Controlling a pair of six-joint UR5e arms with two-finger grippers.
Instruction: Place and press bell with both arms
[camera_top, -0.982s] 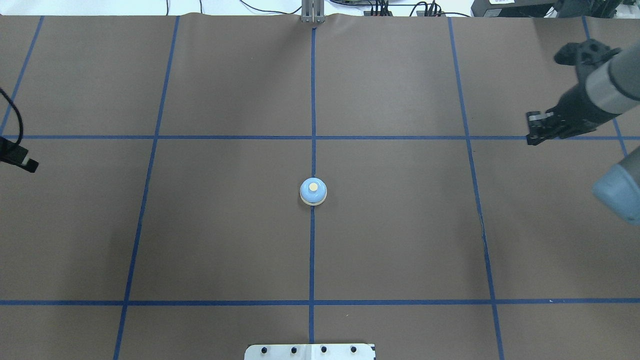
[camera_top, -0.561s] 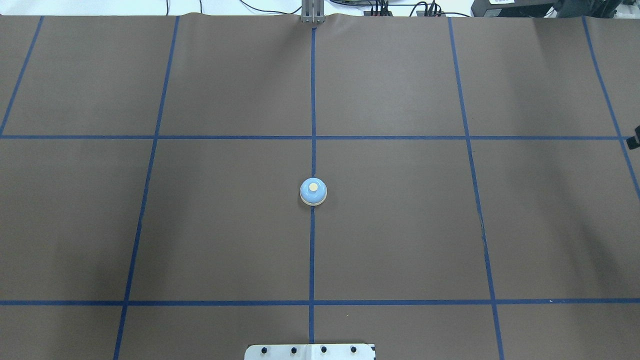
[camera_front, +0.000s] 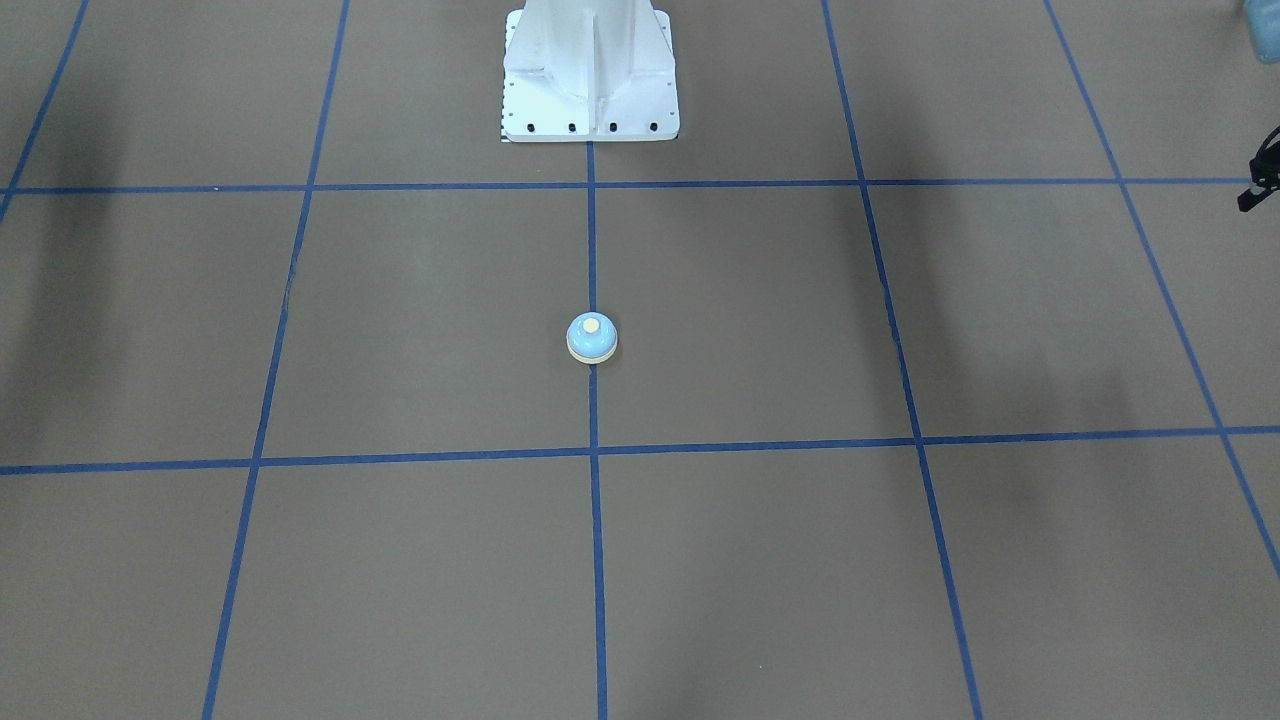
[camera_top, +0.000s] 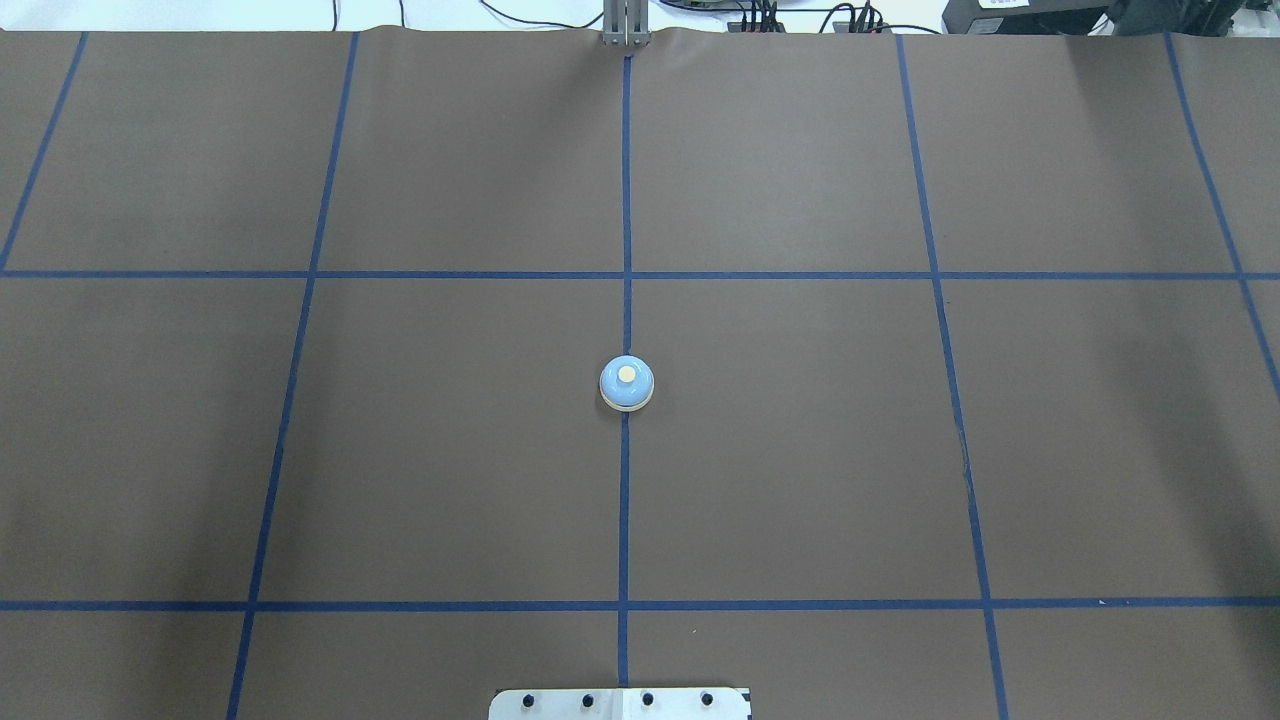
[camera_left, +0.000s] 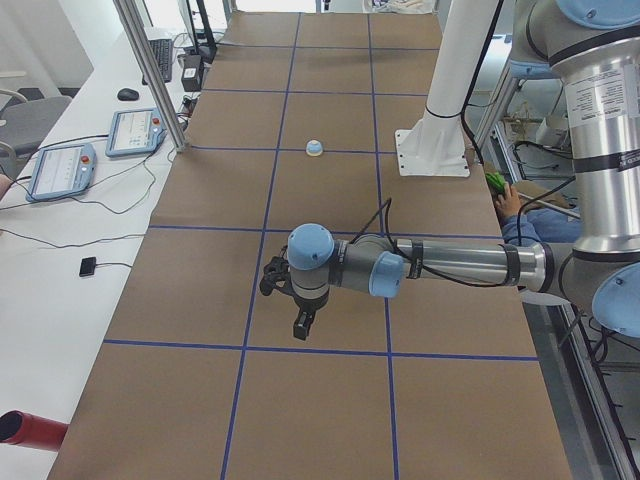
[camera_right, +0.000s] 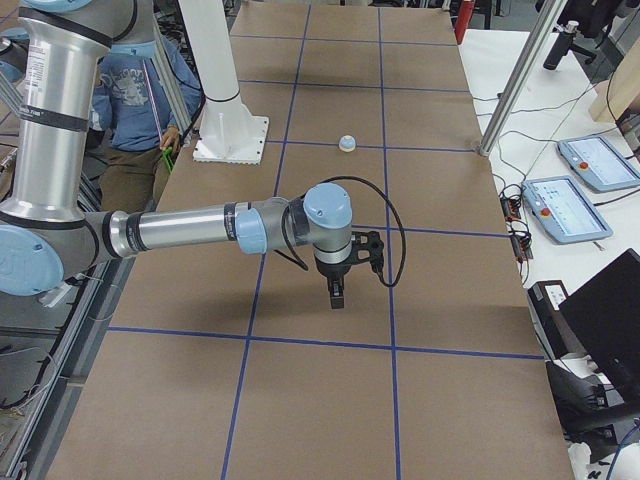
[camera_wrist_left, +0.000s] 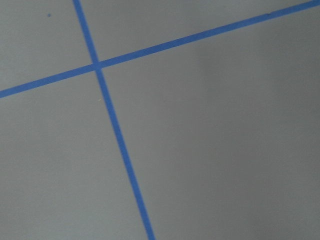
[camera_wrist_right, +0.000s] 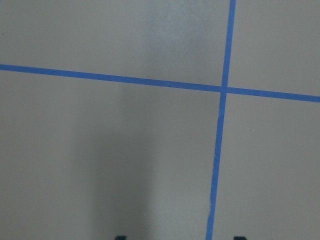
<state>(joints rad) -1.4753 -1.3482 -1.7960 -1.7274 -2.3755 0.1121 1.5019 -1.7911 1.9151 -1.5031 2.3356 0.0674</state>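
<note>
The light-blue bell (camera_top: 627, 383) with its cream button stands alone on the centre tape line; it also shows in the front view (camera_front: 591, 337). No arm shows in the overhead view. My left gripper (camera_left: 302, 325) hangs over the table's left end, far from the bell (camera_left: 314, 148); I cannot tell if it is open or shut. My right gripper (camera_right: 337, 297) hangs over the table's right end, far from the bell (camera_right: 347, 143). In the right wrist view the right gripper (camera_wrist_right: 180, 238) shows two dark fingertips (camera_wrist_right: 120, 237) wide apart with nothing between them.
The white pedestal base (camera_front: 590, 80) stands behind the bell at the robot's side. Blue tape lines (camera_top: 625, 200) grid the brown table. A person (camera_right: 130, 100) stands beside the pedestal. Control tablets (camera_left: 65, 165) lie on the side bench.
Both arms have drawn out of the overhead view, the right arm to the right edge and the left to the left edge. The bell has not moved.
</note>
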